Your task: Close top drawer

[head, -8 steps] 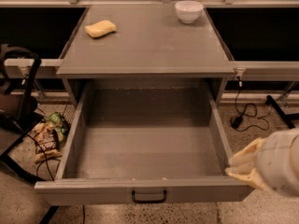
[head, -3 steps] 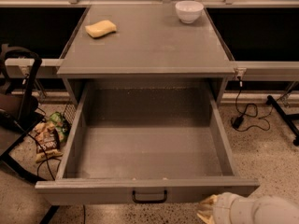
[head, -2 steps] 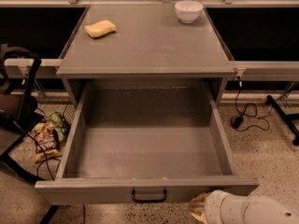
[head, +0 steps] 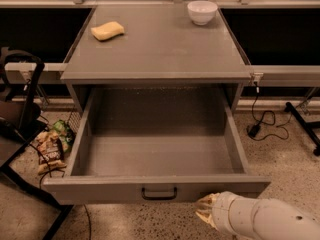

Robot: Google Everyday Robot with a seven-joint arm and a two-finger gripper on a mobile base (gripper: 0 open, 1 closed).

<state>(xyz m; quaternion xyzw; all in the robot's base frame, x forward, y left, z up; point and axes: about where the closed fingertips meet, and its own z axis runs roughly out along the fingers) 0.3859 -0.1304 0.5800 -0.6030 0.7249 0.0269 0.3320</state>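
A grey metal cabinet seen from above and in front, with its top drawer point(head: 160, 156) pulled far out toward the viewer, so that the wide, deep grey box shows its floor and both side walls. The flat front panel of the drawer runs across the lower part of the scene, and a small black bar handle point(head: 159, 193) sits at the centre of that panel. Just below the right end of the drawer front, right of the handle, is the robot's claw point(head: 206, 210), pale yellowish at its tip and pointing left toward the panel; it is clenched, but whether it touches the panel cannot be told. Behind the claw, a thick white arm point(head: 265, 220) reaches in from the lower right corner. Above and behind the open drawer lies the cabinet's flat grey worktop point(head: 160, 49), with a yellow sponge point(head: 107, 30) near its back left corner and a white bowl point(head: 202, 11) at its back right. On the speckled floor to the left of the drawer lie some crumpled snack bags point(head: 50, 146) beside a black metal frame point(head: 22, 99); to the right of the drawer a black cable point(head: 261, 122) trails across the floor
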